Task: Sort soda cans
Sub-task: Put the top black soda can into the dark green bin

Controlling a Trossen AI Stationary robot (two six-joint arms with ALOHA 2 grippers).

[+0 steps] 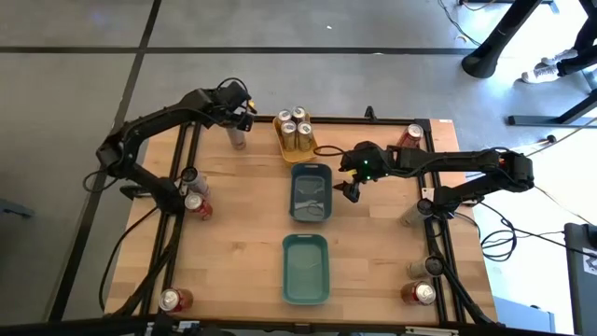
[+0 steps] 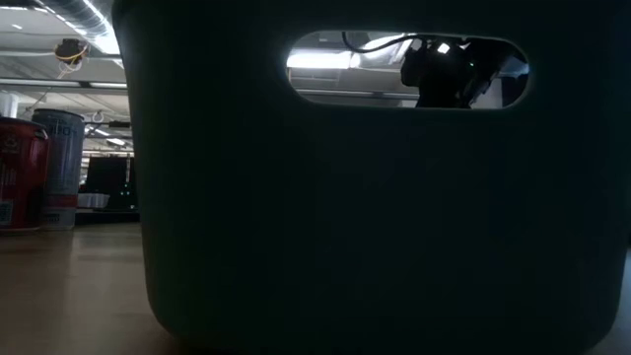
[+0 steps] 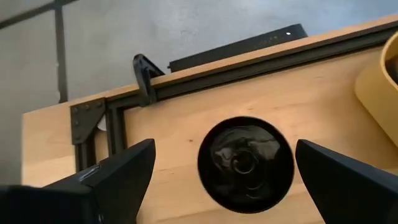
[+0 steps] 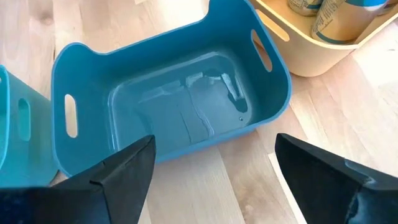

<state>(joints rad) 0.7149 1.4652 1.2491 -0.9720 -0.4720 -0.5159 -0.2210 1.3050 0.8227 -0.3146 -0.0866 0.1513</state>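
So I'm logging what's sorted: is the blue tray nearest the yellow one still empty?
Empty. The right wrist view looks into the blue tray and shows only its bare floor; the gold cans sit in the yellow tray.

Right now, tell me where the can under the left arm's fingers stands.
In the high view, the can stands near the table's far edge, left of the yellow tray, with the left gripper above it.

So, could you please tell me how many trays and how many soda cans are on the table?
Rectangular plastic trays: 3, namely yellow tray, blue tray, teal tray
Cylindrical metal soda cans: 12, namely 4 gold cans in the yellow tray and 8 loose cans
Total: 15
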